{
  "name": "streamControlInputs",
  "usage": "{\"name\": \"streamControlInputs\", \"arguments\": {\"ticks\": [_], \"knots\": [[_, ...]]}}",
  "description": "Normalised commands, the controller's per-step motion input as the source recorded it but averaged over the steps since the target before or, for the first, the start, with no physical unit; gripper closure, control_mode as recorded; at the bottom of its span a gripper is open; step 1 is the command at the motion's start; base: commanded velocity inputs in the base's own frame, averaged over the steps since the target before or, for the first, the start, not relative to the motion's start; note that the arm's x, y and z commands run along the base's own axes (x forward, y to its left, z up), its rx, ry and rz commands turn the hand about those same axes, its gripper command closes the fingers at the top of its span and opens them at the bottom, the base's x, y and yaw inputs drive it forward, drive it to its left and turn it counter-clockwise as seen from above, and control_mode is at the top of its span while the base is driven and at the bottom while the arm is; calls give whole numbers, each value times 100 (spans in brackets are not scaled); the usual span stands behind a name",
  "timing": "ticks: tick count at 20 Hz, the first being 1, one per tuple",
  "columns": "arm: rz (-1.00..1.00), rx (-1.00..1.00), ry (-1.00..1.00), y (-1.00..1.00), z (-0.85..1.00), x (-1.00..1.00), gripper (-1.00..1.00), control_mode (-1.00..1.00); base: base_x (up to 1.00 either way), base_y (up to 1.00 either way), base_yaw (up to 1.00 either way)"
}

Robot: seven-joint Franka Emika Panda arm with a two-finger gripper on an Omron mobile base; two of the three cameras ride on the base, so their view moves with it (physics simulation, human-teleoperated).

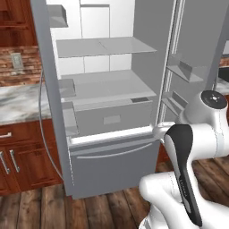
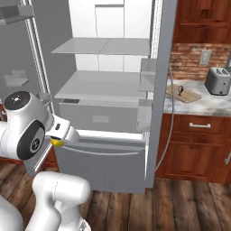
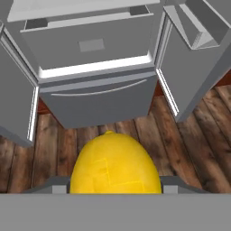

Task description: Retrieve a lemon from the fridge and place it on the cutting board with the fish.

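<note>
A: Count, near to far?
B: One lemon (image 3: 115, 163), between the fingers (image 3: 54, 186), which stand partly open and clamped on its sides, above the wood floor (image 3: 198, 135) just in front of the fridge (image 1: 107, 89). One fridge, both doors open. Far right, one cutting board (image 2: 182, 94) on the tabletop (image 2: 198, 104), one fish (image 2: 180, 90) lying on it.
A: Anything hidden?
B: The fingers' tips are mostly covered by the lemon; the fish is too small to make out.
</note>
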Motion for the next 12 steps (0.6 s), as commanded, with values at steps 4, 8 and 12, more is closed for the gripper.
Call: {"name": "streamControlInputs", "arguments": {"ticks": [4, 8, 12], "knots": [[0, 0, 0, 0, 0, 0, 100, 100, 0, -17, 1], [0, 0, 0, 0, 0, 0, 100, 100, -3, -4, 3], [0, 0, 0, 0, 0, 0, 100, 100, -18, -10, 4]]}}
